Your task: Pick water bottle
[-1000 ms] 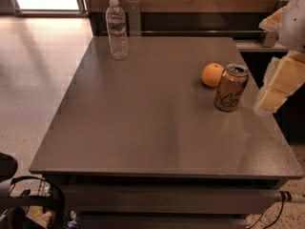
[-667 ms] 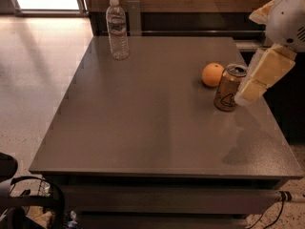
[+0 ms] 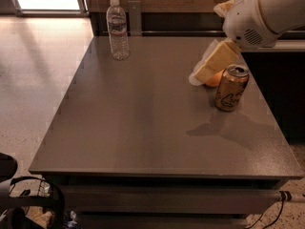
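The water bottle (image 3: 117, 29) is clear plastic with a white cap and a pale label band. It stands upright near the far left corner of the grey table (image 3: 143, 123). My gripper (image 3: 209, 67) reaches in from the upper right on a white arm and hangs above the table's right side, in front of an orange fruit and just left of a gold can. It is far to the right of the bottle and holds nothing that I can see.
A gold drink can (image 3: 230, 87) stands on the table's right side. An orange fruit (image 3: 213, 79) lies behind it, partly hidden by the gripper. A dark counter (image 3: 276, 75) runs along the right. Pale floor lies to the left.
The arm has swung left from beyond the table's right edge to over the table, and now covers part of the orange. The bottle and can have not moved.
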`<state>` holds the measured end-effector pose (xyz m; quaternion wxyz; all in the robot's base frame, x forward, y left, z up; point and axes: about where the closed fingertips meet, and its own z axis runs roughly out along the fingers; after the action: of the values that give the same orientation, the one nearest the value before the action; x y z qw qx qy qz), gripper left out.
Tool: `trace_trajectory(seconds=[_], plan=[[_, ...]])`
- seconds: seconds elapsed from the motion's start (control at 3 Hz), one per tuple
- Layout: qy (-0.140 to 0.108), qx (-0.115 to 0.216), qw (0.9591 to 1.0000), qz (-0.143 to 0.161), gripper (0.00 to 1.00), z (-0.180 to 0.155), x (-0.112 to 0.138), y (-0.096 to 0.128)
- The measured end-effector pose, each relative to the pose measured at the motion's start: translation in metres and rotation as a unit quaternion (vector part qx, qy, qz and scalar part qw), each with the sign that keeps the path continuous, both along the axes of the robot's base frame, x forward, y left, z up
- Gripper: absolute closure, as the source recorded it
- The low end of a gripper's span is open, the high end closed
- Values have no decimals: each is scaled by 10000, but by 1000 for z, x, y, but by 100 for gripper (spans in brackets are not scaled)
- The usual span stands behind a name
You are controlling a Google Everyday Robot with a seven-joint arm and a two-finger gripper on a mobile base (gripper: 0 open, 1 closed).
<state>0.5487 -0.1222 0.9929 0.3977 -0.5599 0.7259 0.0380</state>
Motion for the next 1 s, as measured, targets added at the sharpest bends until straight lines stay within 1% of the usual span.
trace_trajectory(seconds=[0.33,0.67,1.0], plan=[[-162,380,9990,180,0,-3,40,18],[-162,380,9990,180,0,-3,40,18],[-114,376,9991,176,0,-5,52,25]])
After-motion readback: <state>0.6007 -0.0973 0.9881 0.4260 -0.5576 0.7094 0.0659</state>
